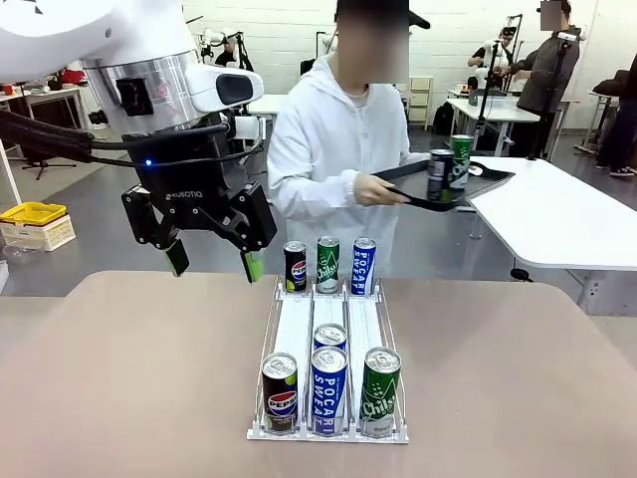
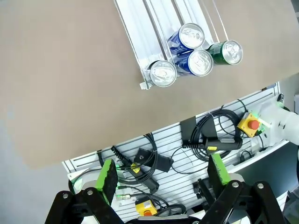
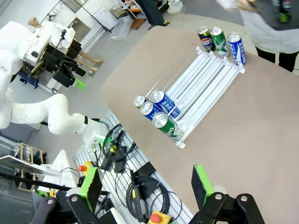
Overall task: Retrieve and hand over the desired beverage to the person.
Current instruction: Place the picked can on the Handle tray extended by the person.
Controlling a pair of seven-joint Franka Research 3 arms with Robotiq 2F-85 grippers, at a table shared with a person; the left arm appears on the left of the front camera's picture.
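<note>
Cans [image 1: 329, 390] sit untouched in the rack [image 1: 296, 329]. I see both end effectors, left [image 1: 214, 261] and right [image 3: 147, 184], wide open, holding nothing. All work remains.

The person [image 1: 333, 149] in a white hooded jacket stands across the table.

Near rack cans read Pepsi [image 1: 280, 395], POCARI SWEAT [image 1: 328, 391] and Chilsung [image 1: 379, 393]; the left claw [image 1: 214, 261] reads ROBOTIQ
</note>
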